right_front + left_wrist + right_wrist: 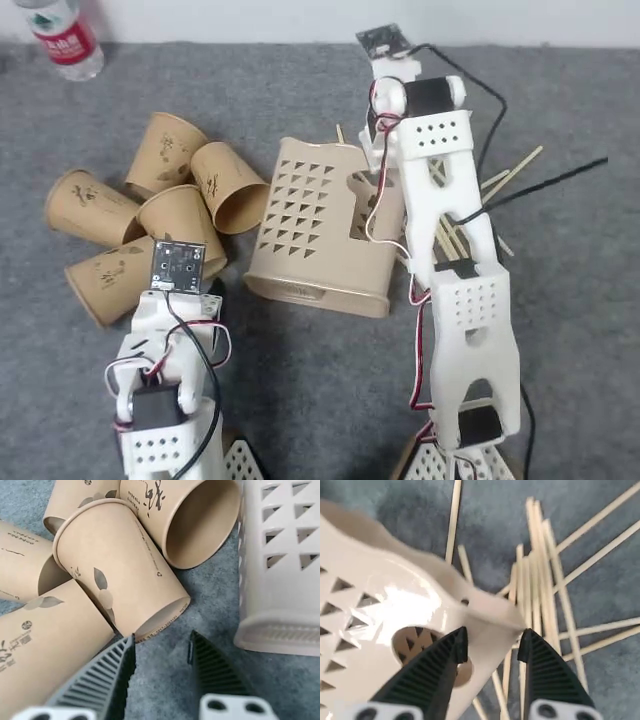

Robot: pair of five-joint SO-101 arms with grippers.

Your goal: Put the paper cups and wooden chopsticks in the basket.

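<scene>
Several brown paper cups lie on their sides in a heap on the grey carpet, left of the beige basket. My left gripper is open just short of the base of one cup, touching nothing. Wooden chopsticks lie scattered to the right of the basket, partly under the right arm. My right gripper is open over the basket's rim corner, one finger over the basket wall and the other over the chopstick bundle.
A plastic bottle lies at the far left corner. The basket's perforated wall lies close beside the left gripper. A black cable crosses the chopsticks at the right. Bare carpet lies in front of the basket.
</scene>
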